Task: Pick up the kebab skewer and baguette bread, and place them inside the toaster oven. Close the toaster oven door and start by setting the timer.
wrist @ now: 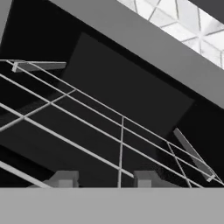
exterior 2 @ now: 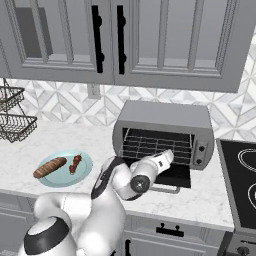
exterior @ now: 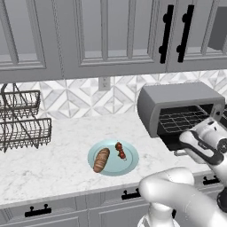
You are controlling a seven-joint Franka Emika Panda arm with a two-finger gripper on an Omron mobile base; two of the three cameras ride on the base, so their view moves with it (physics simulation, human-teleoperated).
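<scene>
- Grey metal, the toaster oven (exterior 2: 165, 131) stands on the marble counter (exterior: 57, 155) with its door (exterior 2: 172, 176) dropped open and its wire rack (wrist: 109, 140) bare.
- The pale blue plate (exterior: 130, 165) sits on the counter well to the left of the oven; both foods lie on it, so nothing is loaded yet.
- The bread (exterior: 101, 160) lies on the plate's left half, its long axis running roughly front to back in the left base view, a little tilted.
- The skewer (exterior: 120, 150) lies just beside it on the right half, the nearer of the two to the arm.
- The gripper (wrist: 105, 178) points into the oven's mouth, away from the plate; I judge it must swing back left and down. Its tips stand a little apart, holding nothing.
</scene>
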